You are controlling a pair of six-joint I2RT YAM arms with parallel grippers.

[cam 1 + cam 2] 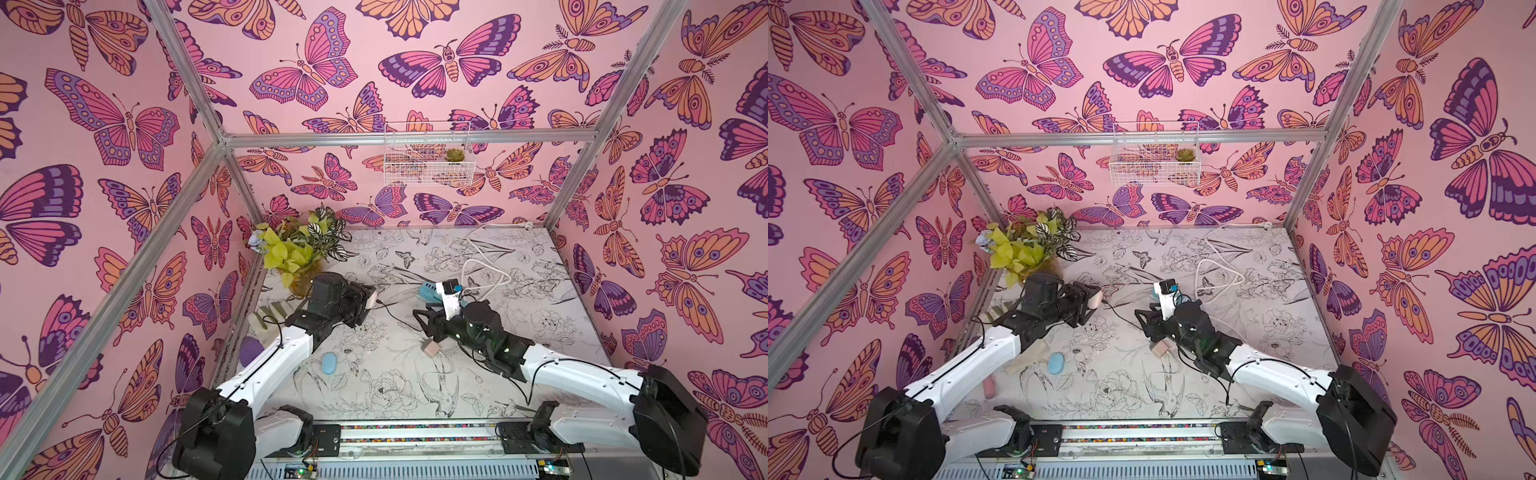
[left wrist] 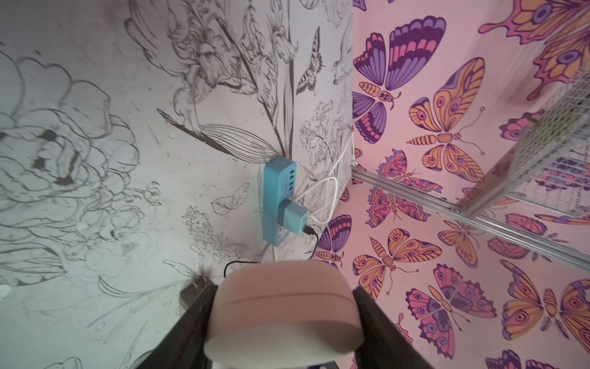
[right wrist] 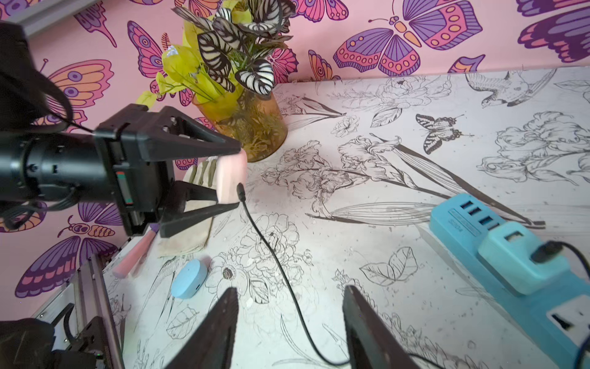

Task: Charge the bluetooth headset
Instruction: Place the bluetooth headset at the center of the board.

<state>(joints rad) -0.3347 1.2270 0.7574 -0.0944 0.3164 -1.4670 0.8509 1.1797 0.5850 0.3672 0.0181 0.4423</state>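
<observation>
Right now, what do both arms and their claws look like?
Both the left arm and right arm have white shells, black joint housings and thin black cables along them. The left claw and right claw are black with tapering triangular fingers.

Bright, even light is filling all views, shadows falling faint, edges bowing, the pink earbud case [image 2: 284, 316] blurring close-up.

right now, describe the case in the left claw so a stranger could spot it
Start at the leafy plant in the table's far left corner. Beside it the left claw clamps a rounded case. It is pale pink, while the other case, loose on the table, is blue.
</observation>
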